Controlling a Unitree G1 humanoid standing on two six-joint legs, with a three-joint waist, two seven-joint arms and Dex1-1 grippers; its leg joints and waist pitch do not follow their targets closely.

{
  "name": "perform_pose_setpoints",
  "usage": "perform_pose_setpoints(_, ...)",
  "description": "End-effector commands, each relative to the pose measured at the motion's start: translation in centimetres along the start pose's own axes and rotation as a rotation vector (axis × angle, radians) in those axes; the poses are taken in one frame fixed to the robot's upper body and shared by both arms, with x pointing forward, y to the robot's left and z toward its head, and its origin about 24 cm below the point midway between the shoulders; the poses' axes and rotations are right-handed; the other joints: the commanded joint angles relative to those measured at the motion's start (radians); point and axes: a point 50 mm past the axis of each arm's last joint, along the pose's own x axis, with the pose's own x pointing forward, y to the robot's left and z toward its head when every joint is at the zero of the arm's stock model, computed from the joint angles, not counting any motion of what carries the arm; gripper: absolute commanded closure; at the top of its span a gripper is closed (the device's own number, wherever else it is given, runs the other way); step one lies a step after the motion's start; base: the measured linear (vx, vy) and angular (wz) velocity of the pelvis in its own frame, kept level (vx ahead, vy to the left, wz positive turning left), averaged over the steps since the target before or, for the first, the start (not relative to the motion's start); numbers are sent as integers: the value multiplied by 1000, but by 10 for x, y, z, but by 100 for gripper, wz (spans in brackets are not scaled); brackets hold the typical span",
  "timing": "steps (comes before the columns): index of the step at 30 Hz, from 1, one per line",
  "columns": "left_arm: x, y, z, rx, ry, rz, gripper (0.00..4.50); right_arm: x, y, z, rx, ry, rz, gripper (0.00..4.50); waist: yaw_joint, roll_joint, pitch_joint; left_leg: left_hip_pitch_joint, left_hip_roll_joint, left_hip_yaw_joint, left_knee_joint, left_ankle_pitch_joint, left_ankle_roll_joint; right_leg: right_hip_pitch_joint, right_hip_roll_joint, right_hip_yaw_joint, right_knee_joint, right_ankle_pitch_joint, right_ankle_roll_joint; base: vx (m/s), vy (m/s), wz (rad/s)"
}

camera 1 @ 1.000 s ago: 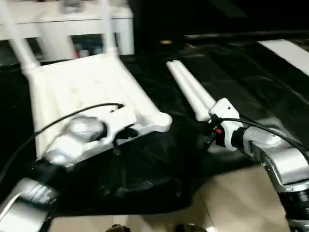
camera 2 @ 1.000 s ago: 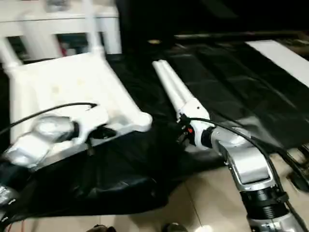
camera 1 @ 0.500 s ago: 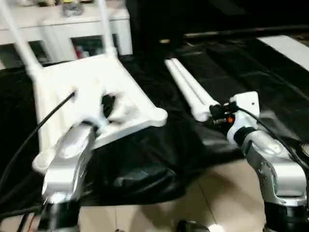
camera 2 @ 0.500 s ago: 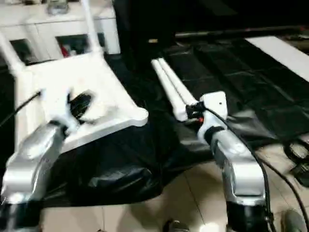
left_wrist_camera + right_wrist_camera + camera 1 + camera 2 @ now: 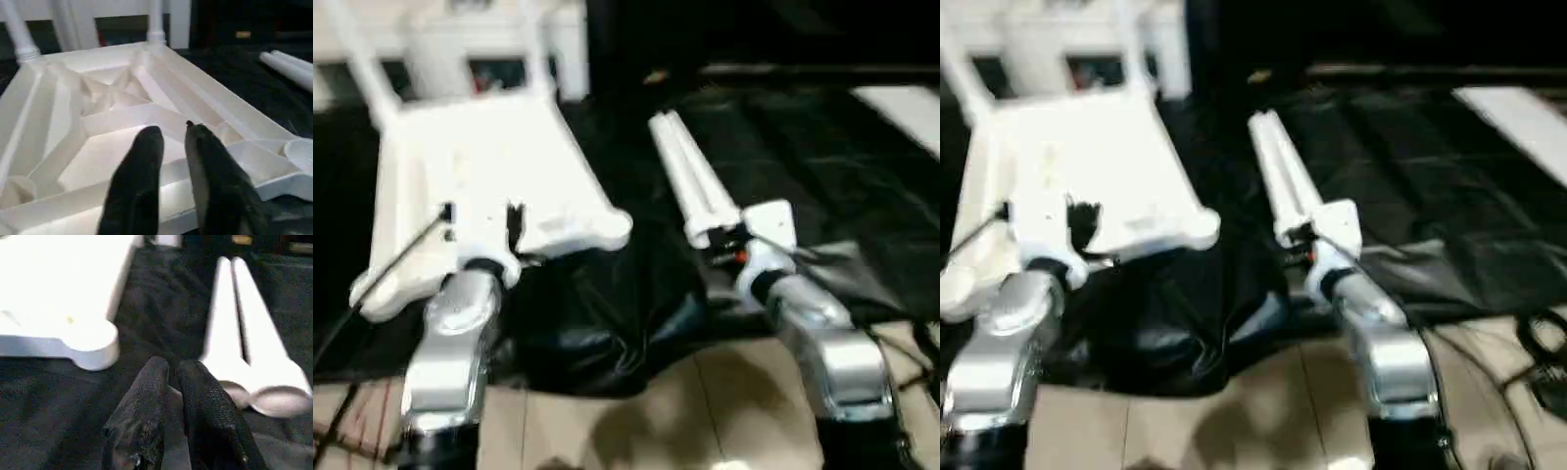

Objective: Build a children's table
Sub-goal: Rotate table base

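1. Tabletop [image 5: 499, 176] lies underside up on black sheet [image 5: 803, 166], two legs [image 5: 19, 34] fitted.
2. Two loose legs [image 5: 690, 181] lie together beside it.
3. Left gripper [image 5: 171, 132] hovers above the tabletop, right gripper [image 5: 168, 364] near the loose legs; left slightly parted, right closed, both empty.
4. Beige floor [image 5: 685, 411]; white cabinet [image 5: 460, 39] behind.

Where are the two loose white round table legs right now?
The two loose white round table legs lie side by side on the black sheet, right of the upturned white plastic tabletop, just ahead of the right tool.
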Motion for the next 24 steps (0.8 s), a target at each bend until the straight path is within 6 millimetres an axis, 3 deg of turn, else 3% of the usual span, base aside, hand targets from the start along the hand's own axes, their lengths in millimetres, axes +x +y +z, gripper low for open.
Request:
perform_pose_setpoints(1, -1, -6, 5, -26, -15, -14, 312, -1, -3, 6, 40, -40, 25, 352, -6, -20, -31, 28, 59, -1, -89, -294, 196, 69, -98, 66, -155, -297, -112, 4, -74, 6)
perform_pose_setpoints(2, -2, -7, 5, -42, -14, -17, 307, 1, -2, 9, 69, -56, 38, 352, 22, -35, -13, 27, 57, 17, 4, -261, 82, 87, -180, 100, -243, -833, -96, -2, -105, -7)
perform_pose_setpoints(3, -2, -7, 5, -42, -14, -17, 304, 1, -2, 9, 69, -56, 38, 346, 29, -26, -13, 34, 61, 14, 35, -218, 59, 89, -196, 115, -264, -963, -86, 14, -90, -6)
perform_pose_setpoints(4, -2, -7, 5, -43, -10, -8, 298, 2, -1, 10, 62, -60, 40, 334, 32, -38, -15, 10, 58, 6, 24, -169, 49, 128, -181, 125, -261, -975, -86, 14, -90, -6)
perform_pose_setpoints(5, -2, -6, 5, -42, -8, -3, 287, 3, -1, 11, 57, -61, 40, 321, 33, -31, -13, 11, 60, 4, 2, -164, 40, 139, -167, 112, -257, -936, -96, 52, -46, -4)
perform_pose_setpoints(6, -2, -5, 6, -46, -9, 4, 264, 4, 2, 10, 11, -46, 65, 308, 22, -6, -24, 43, 73, 9, -97, -172, 9, 150, -83, 46, -231, -678, -131, 80, 19, -2)
perform_pose_setpoints(7, -2, -5, 6, -46, -9, 4, 264, 4, 2, 10, 11, -46, 65, 308, 6, 1, -25, 61, 81, 1, -128, -207, 3, 135, -39, 25, -205, -559, -136, 80, 19, -2)
perform_pose_setpoints(8, -3, -4, 6, -44, -10, 7, 256, 5, 4, 9, 1, -40, 67, 297, -8, 2, -33, 95, 97, -14, -148, -257, 12, 120, -18, 10, -181, -447, -149, 102, 48, 3)
perform_pose_setpoints(9, -3, -4, 6, -46, -11, 8, 256, 6, 5, 9, -1, -36, 78, 297, -21, -9, -36, 73, 80, -89, -183, -303, 138, 144, 3, -42, -149, -257, -149, 100, 60, 37)
perform_pose_setpoints(10, -4, -3, 6, -41, -10, 11, 245, 6, 8, 9, -10, -34, 91, 285, -27, 8, -42, 62, 24, -67, -147, -225, 253, 178, -24, -42, -199, -216, -143, 100, 60, 37)
perform_pose_setpoints(11, -4, -3, 6, -40, -9, 13, 230, 7, 9, 9, -18, -34, 98, 272, -20, -10, -46, 6, 5, -42, -97, -69, 313, 234, -72, -30, -240, -260, -135, 122, 83, 74)
perform_pose_setpoints(12, -4, -2, 5, -41, -8, 14, 220, 7, 11, 9, -21, -33, 105, 265, -10, -4, -49, 7, 7, -35, -82, -14, 313, 242, -87, -34, -255, -300, -135, 186, 66, 79)
perform_pose_setpoints(13, -5, -3, 5, -40, -6, 15, 215, 8, 14, 10, -36, -40, 118, 260, -12, -7, -56, -8, 8, -37, -68, 84, 328, 261, -78, -47, -258, -278, -119, 186, 66, 79)
perform_pose_setpoints(14, -5, -3, 5, -41, -3, 17, 210, 8, 16, 10, -33, -46, 127, 245, -31, 31, -75, 126, 58, -57, -107, 110, 273, 188, -15, -52, -195, -223, -117, 262, -7, 57)
perform_pose_setpoints(15, -5, -3, 5, -40, -1, 19, 210, 8, 17, 9, -23, -42, 130, 245, -88, 18, -86, 296, 185, -219, -112, 229, 472, -35, 18, -44, 16, -211, 12, 271, -52, 13)
perform_pose_setpoints(16, -5, -2, 4, -40, 0, 21, 184, 8, 18, 9, -24, -35, 136, 231, -82, 17, -85, 291, 185, -225, -101, 329, 498, -74, 3, -29, 47, -183, 43, 271, -52, 13)
perform_pose_setpoints(17, -5, -2, 4, -40, 0, 21, 184, 8, 18, 8, -38, -31, 142, 231, -69, 13, -68, 245, 154, -194, -112, 384, 466, -100, -8, -12, 76, -96, 82, 209, -35, -13)
perform_pose_setpoints(18, -5, -2, 4, -40, 0, 21, 176, 8, 17, 8, -45, -32, 142, 231, -76, -1, -80, 250, 142, -187, -117, 395, 445, -117, -13, -2, 71, -37, 82, 194, -33, -9)
perform_pose_setpoints(19, -4, -1, 4, -40, 1, 22, 174, 8, 17, 8, -43, -33, 138, 231, -73, -19, -71, 219, 79, -115, -129, 348, 369, -124, -9, 1, 27, 121, 25, 194, -33, -9)
perform_pose_setpoints(20, -4, 0, 4, -34, 4, 24, 170, 8, 16, 8, -39, -38, 126, 231, -67, -57, -58, 179, -15, -41, -135, 166, 284, -45, -19, 36, -89, 194, -47, 230, -61, 0)
perform_pose_setpoints(21, -4, -1, 4, -34, -5, 17, 158, 7, 14, 9, -45, -41, 110, 231, -26, -118, -60, 101, -108, 12, -1, -89, 206, 75, -86, 180, -179, -90, -115, 244, -57, 24)
perform_pose_setpoints(22, -4, -1, 4, -32, -4, 12, 158, 8, 13, 9, -43, -37, 96, 231, -16, -112, -71, 81, -115, 6, 73, -144, 174, 107, -140, 234, -196, -151, -211, 244, -57, 24)
perform_pose_setpoints(23, -4, -1, 5, -31, -2, 8, 136, 8, 12, 9, -41, -34, 86, 231, -12, -105, -80, 50, -84, -26, 95, -91, 121, 139, -159, 246, -166, -60, -307, 233, -31, 20)
perform_pose_setpoints(24, -4, -3, 5, -32, 1, -4, 132, 8, 8, 7, -38, -5, 48, 231, -4, -86, -80, -20, -36, -62, 122, 59, 2, 172, -176, 238, -111, 541, -431, 198, -10, 5)
